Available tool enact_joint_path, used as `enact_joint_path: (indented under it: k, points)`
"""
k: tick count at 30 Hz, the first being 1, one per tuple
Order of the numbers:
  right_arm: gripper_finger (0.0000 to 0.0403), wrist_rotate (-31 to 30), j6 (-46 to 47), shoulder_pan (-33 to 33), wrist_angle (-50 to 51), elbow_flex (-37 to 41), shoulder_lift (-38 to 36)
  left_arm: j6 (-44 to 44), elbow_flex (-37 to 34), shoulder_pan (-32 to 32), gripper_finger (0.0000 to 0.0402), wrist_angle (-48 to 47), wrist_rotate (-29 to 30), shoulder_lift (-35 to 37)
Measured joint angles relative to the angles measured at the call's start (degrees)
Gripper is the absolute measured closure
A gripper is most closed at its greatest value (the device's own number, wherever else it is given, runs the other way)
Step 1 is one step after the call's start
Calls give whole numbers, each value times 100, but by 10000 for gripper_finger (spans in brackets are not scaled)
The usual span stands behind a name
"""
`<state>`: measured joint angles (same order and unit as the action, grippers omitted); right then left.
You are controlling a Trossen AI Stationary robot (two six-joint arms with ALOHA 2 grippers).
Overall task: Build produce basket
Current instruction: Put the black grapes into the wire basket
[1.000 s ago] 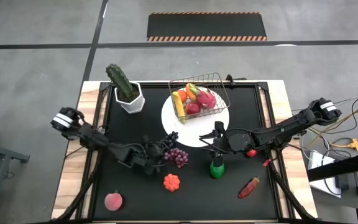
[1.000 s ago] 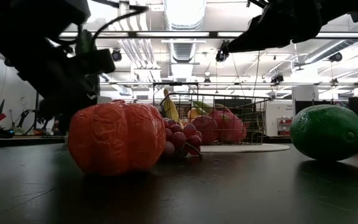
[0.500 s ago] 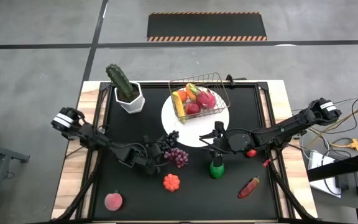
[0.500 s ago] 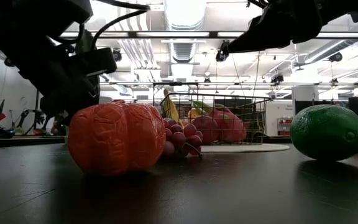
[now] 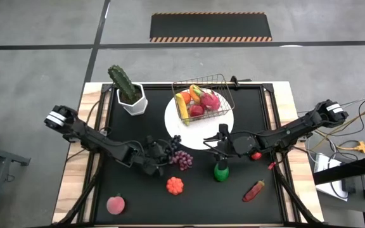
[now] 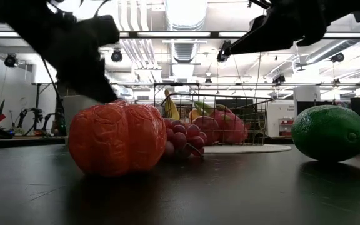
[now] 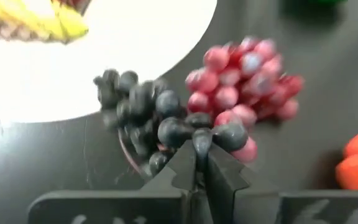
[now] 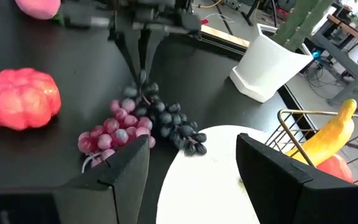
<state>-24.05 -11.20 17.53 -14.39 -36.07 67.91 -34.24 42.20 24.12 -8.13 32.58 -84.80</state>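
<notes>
The wire basket (image 5: 206,95) stood upper centre on a white plate, holding banana, orange and red pieces. Dark grapes (image 5: 172,143) and red grapes (image 5: 182,159) lay mid-frame; a green fruit (image 5: 221,171), orange pumpkin (image 5: 175,185), peach (image 5: 115,204) and red pepper (image 5: 254,190) lay lower down

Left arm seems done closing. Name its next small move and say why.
Probably a short lift. The left gripper has its fingers shut at the near edge of the dark grapes, which lie on the table beside the red grapes, just off the white plate. The basket stands on that plate.
</notes>
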Motion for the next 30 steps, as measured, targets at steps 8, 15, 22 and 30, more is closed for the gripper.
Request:
enact_joint_path:
  k: [8, 15, 22, 30]
  points:
    - [179, 0, -37, 218, 718, -2, -688, 886, 423, 0, 400, 28, 4, 751]
    - [179, 2, 164, 528, 1282, 242, -1575, 2543, 731, -14, 400, 1208, 11, 1194]
    - [179, 2, 358, 733, 803, 938, -2337, 4455, 905, -212, 400, 3078, 37, 1212]
    - [179, 4, -29, 735, -629, 1601, -2563, 4902, 926, -1233, 401, 4087, 28, 821]
